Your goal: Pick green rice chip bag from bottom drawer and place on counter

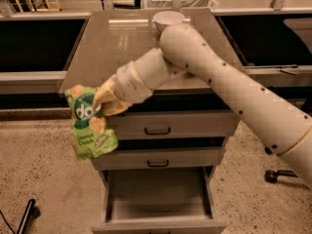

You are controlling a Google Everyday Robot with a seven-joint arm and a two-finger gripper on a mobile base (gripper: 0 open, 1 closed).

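Note:
My gripper is shut on the top of the green rice chip bag. The bag is bright green with a dark logo patch and tan chip pictures. It hangs in the air to the left of the cabinet, just below the counter's front left corner. The counter is a glossy grey-brown slab; my white arm reaches across it from the right. The bottom drawer is pulled open below, with a bare flat base.
A white bowl stands at the back of the counter, partly behind my arm. Two shallower drawers with black handles are shut above the open one. Dark shelving runs left and right of the cabinet.

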